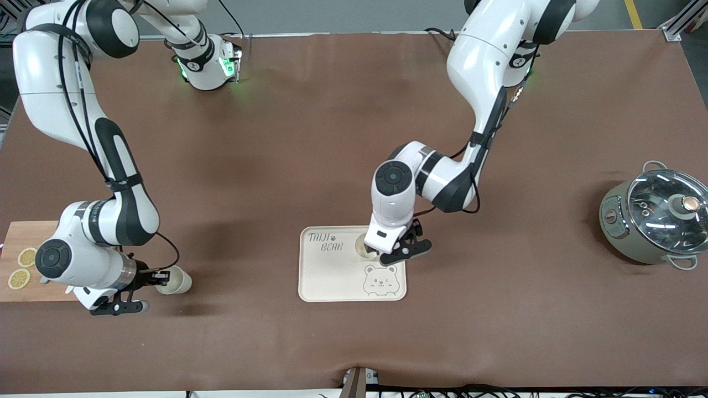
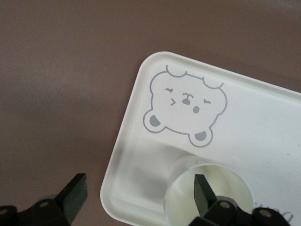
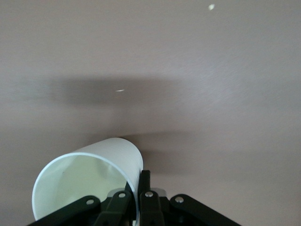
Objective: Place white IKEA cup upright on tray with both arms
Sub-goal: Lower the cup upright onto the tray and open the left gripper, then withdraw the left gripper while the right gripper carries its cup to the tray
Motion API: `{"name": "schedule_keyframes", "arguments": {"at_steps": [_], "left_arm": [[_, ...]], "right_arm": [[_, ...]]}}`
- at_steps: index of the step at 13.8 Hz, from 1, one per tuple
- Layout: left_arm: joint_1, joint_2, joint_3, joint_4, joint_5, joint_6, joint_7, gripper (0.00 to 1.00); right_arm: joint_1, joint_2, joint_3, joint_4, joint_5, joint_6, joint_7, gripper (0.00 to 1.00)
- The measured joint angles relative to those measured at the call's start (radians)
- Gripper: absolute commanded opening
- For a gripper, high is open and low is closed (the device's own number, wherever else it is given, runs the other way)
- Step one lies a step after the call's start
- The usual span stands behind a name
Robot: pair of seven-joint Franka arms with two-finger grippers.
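Note:
A white cup (image 1: 363, 247) stands upright on the cream bear tray (image 1: 332, 276), near the tray's edge farthest from the front camera. My left gripper (image 1: 406, 250) hangs open just above it. In the left wrist view one fingertip (image 2: 202, 188) is over the cup's (image 2: 230, 188) mouth and the other (image 2: 75, 190) is off the tray (image 2: 263, 122), over the table. A second white cup (image 1: 178, 281) is upright beside the cutting board. My right gripper (image 1: 160, 279) is shut on that cup. In the right wrist view its fingers (image 3: 139, 188) pinch the cup's (image 3: 89, 174) wall at the rim.
A wooden cutting board (image 1: 33, 287) with lemon slices (image 1: 26, 257) lies at the right arm's end of the table. A grey pot with a glass lid (image 1: 658, 218) stands at the left arm's end. Brown tabletop lies between the tray and the board.

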Motion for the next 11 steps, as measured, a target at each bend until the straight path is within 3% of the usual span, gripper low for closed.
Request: {"name": "schedule_keyframes", "arguments": {"at_steps": [3, 6, 8, 11], "left_arm": [[-0.018, -0.015, 0.000, 0.002, 0.001, -0.005, -0.044, 1.00], [0.005, -0.090, 0.010, 0.017, 0.001, -0.070, -0.006, 1.00], [0.070, -0.169, 0.013, 0.021, -0.004, -0.163, 0.110, 1.00], [0.251, -0.288, 0.015, 0.019, -0.058, -0.240, 0.399, 1.00]], "right_arm": [[0.039, -0.009, 0.065, 0.086, -0.001, -0.121, 0.208, 0.00], [0.114, -0.022, 0.085, 0.123, -0.001, -0.163, 0.395, 0.00], [0.178, -0.022, 0.088, 0.127, -0.001, -0.159, 0.535, 0.00], [0.298, -0.022, 0.087, 0.159, -0.002, -0.146, 0.739, 0.00]]}}
